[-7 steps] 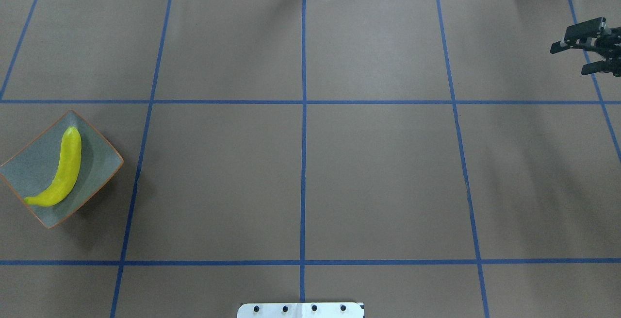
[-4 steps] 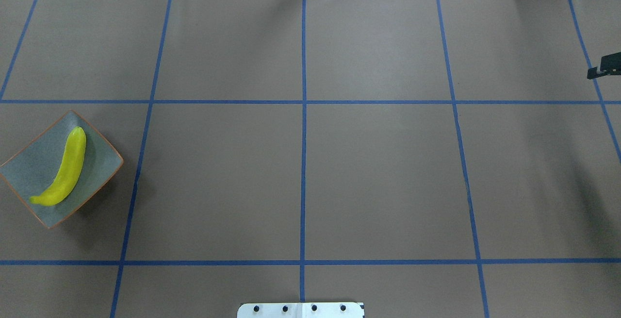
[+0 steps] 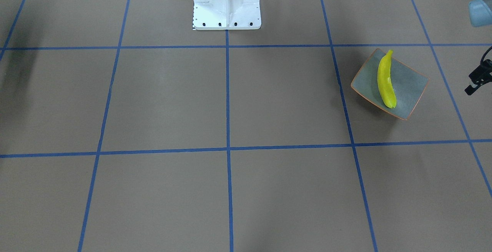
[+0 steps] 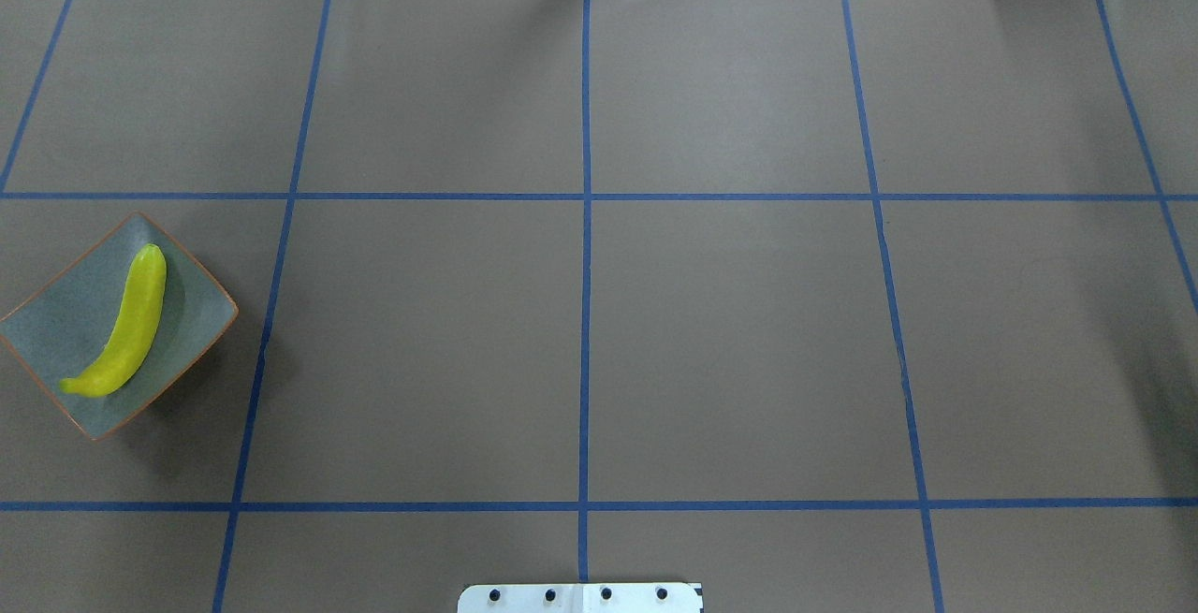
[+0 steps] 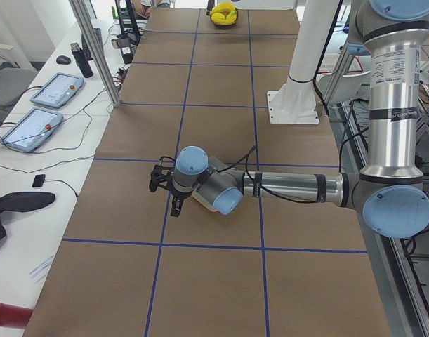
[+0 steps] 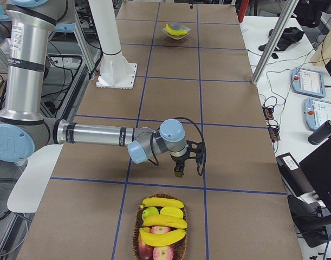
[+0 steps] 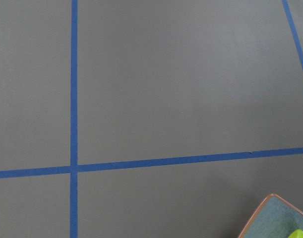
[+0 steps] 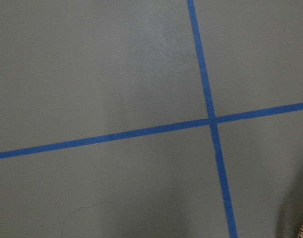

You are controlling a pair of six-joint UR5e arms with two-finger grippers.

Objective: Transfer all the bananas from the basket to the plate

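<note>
1. One yellow curved banana (image 4: 126, 323) lies diagonally in the square grey-green plate with an orange rim (image 4: 65, 309), at the overhead view's left edge. It has shifted slightly in the last second.
2. The right jaws have left that view's upper right. They now hang over the brown desk (image 4: 730, 342), just beside the oval wicker basket (image 6: 136, 227).
3. Opening of the right jaws and left jaws: both open.
4. Judgement: the remaining yellow bananas (image 6: 164, 221) lie in the basket, so another pickup is due.

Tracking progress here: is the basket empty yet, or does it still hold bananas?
Not empty. The oval woven wicker basket holds several yellow curved bananas over red apples.
</note>
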